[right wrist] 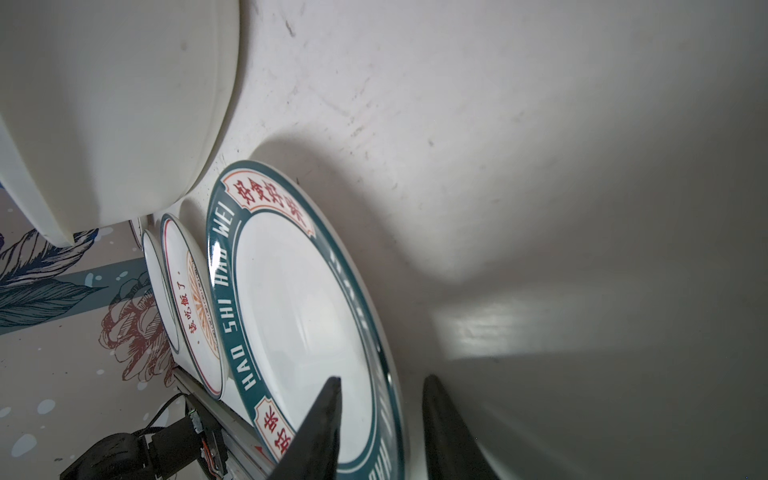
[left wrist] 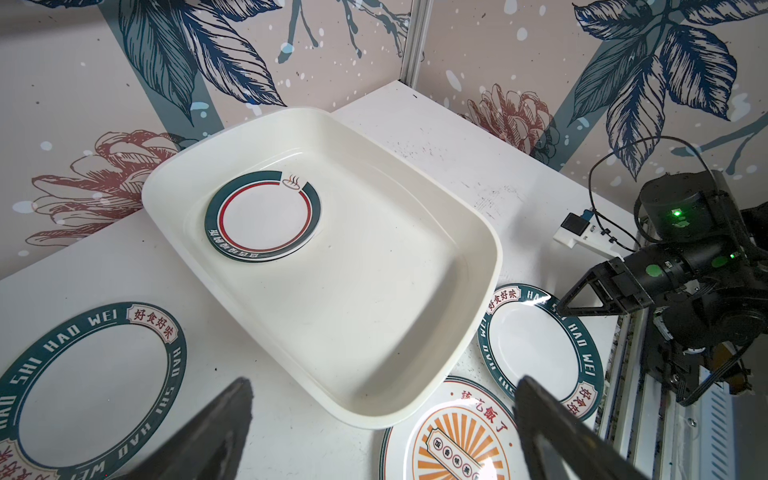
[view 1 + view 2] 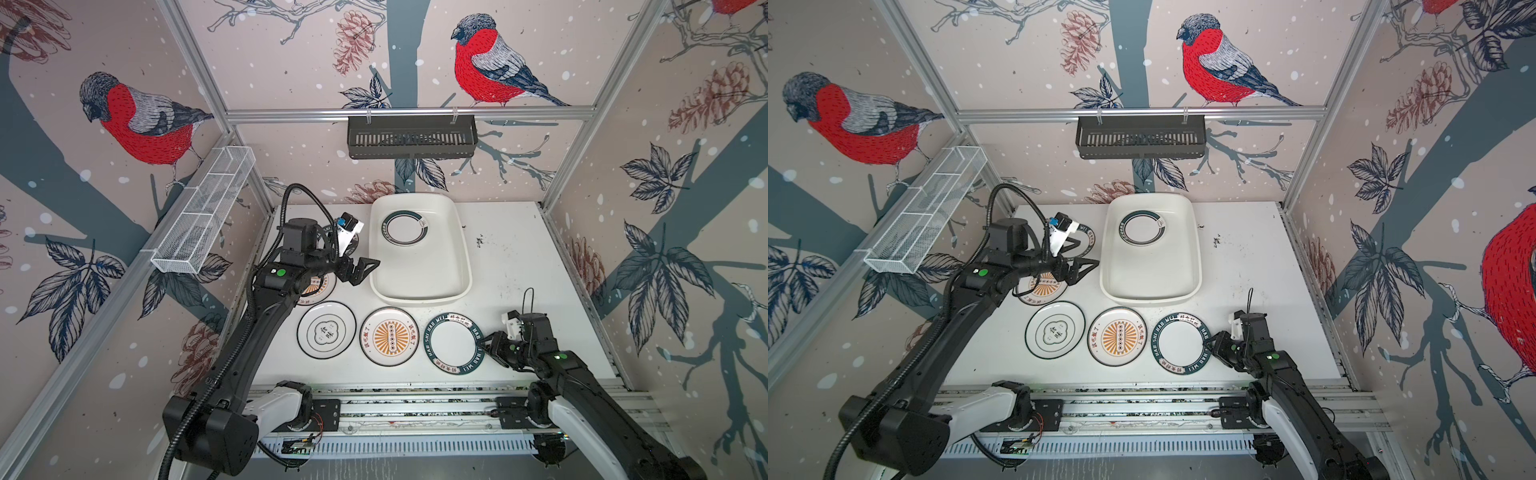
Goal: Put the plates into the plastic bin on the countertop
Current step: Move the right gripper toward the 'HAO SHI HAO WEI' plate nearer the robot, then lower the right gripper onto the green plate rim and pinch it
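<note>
The plastic bin point(image 3: 419, 297) at the table's point(image 3: 524, 274) back edge holds one teal-ringed plate point(image 3: 405, 228) (at its far end). The left gripper point(image 3: 365, 272) gapes wide beside it. The right gripper point(image 3: 484, 345), jaws narrow but unclamped, straddles the lettered plate point(image 3: 453, 343) at the front edge.

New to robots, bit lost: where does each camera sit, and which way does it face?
Top views: overhead, looking down on countertop, plastic bin, left arm, right arm.
Left wrist: behind the open left end effector, facing bin; right arm shows.
Right wrist: low; right end effector straddles front teal-lettered plate.
All share that plate and bin.
</note>
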Robot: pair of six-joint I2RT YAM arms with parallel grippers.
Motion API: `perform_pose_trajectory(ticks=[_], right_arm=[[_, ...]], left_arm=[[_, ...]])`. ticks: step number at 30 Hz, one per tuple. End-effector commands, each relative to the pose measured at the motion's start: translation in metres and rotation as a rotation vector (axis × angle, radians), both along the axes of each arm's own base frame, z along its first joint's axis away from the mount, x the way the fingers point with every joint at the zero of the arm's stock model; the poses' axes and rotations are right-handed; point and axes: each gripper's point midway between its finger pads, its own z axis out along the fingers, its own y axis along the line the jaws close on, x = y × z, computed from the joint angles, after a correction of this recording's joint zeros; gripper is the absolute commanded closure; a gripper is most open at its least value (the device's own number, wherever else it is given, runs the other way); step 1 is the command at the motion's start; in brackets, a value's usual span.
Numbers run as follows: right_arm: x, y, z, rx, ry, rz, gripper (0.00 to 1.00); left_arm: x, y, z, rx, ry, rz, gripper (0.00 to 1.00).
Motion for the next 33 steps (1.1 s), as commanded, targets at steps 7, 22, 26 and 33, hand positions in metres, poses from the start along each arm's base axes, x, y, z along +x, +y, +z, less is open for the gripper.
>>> perform_pose_trajectory(ticks=[7,22,26,33], right_arm=[[0.001,-0.002,-0.006,-0.015,0.005,-0.007,0.67],[0.001,-0.003,-0.010,-0.038,0.013,-0.001,0.71],[0.001,-0.004,-0.012,-0.044,0.015,0.000,0.73],[0.000,-0.006,-0.014,-0.058,0.016,-0.002,0.76]], left_arm=[[-0.001,-0.002,0.001,-0.009,-0.013,-0.011,0.03],[-0.001,-0.002,0.002,-0.011,-0.015,-0.013,0.03],[-0.001,-0.002,0.001,-0.011,-0.014,-0.012,0.03],[-0.001,-0.003,0.001,-0.012,-0.015,-0.014,0.03]])
